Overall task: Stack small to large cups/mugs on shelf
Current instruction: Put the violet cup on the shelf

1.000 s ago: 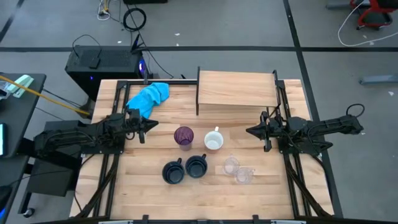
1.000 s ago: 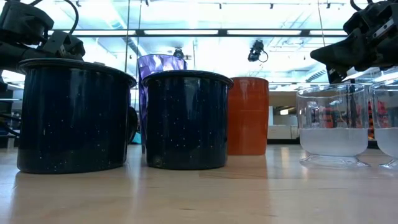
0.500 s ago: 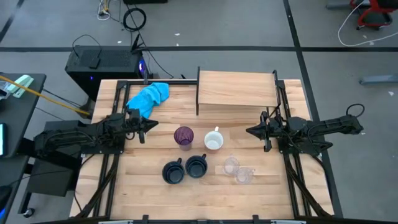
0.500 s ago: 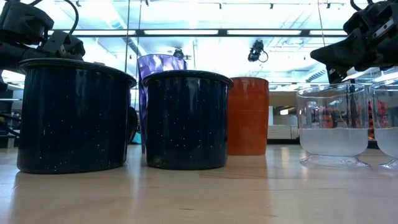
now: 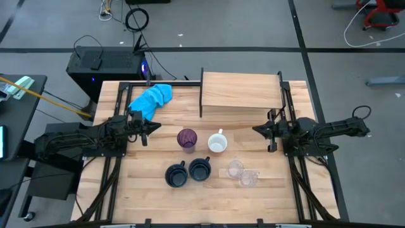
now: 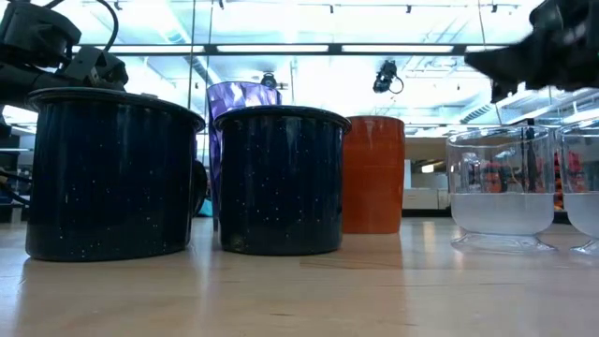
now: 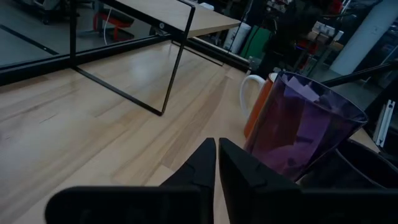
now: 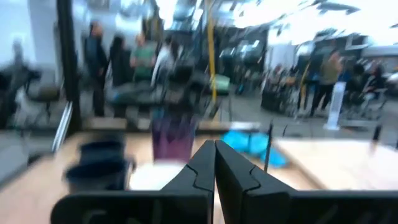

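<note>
Since the earlier frame the right gripper [image 5: 256, 130] has drawn slightly back toward the desk's right edge, fingers pressed together, empty. Left gripper [image 5: 157, 126] waits near the left edge, fingers likewise together, holding nothing. Purple tumbler [image 5: 186, 139] stands mid-desk before the shelf [image 5: 241, 92].

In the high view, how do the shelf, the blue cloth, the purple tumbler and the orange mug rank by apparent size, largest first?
1. The shelf, clearly largest.
2. The blue cloth.
3. The purple tumbler and the orange mug: their rims look about alike from above, so I do not rank them.
</note>
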